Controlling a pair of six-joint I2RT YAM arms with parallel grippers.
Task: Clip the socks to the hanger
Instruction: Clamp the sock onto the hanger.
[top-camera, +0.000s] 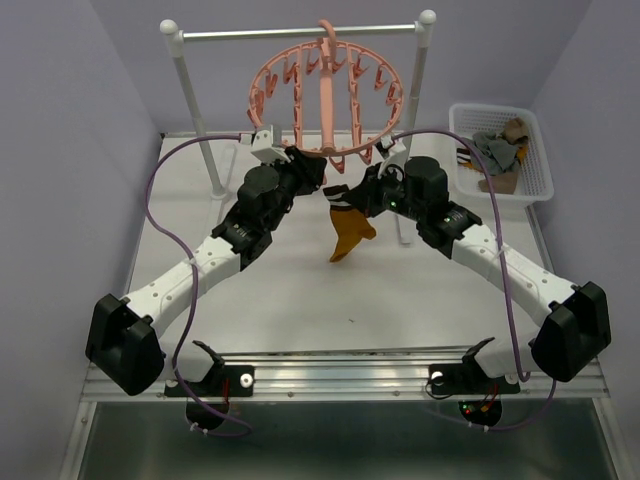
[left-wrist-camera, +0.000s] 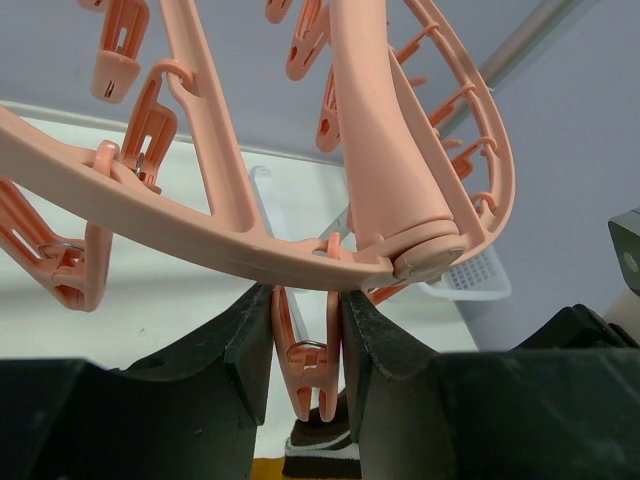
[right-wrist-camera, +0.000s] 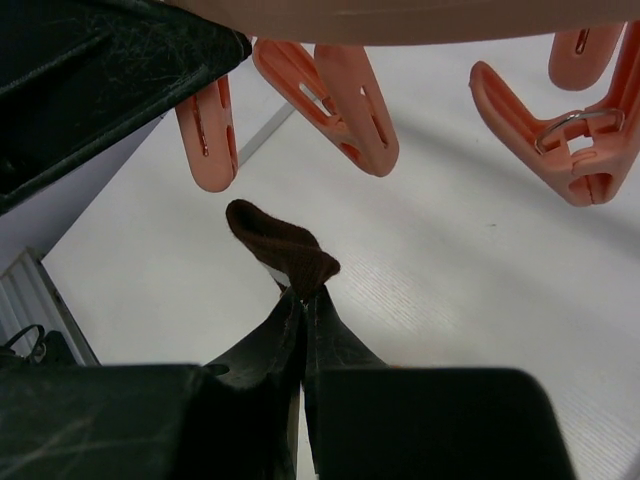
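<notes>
The salmon-pink hanger (top-camera: 325, 92) hangs by its hook from the rail. My left gripper (top-camera: 318, 172) is shut on one of its dangling clips (left-wrist-camera: 305, 350), squeezing the clip's handles between both fingers under the ring (left-wrist-camera: 200, 245). My right gripper (top-camera: 345, 195) is shut on the dark striped cuff (right-wrist-camera: 285, 250) of an orange-mustard sock (top-camera: 350, 232), which hangs from it just below and right of that clip. The cuff also shows under the clip in the left wrist view (left-wrist-camera: 322, 445). More clips (right-wrist-camera: 340, 100) hang above the right gripper.
A white mesh basket (top-camera: 535, 180) at the back right holds several more socks (top-camera: 497, 150), grey and brown. The white-posted rail stand (top-camera: 190, 110) stands at the back of the table, its posts on either side of the hanger.
</notes>
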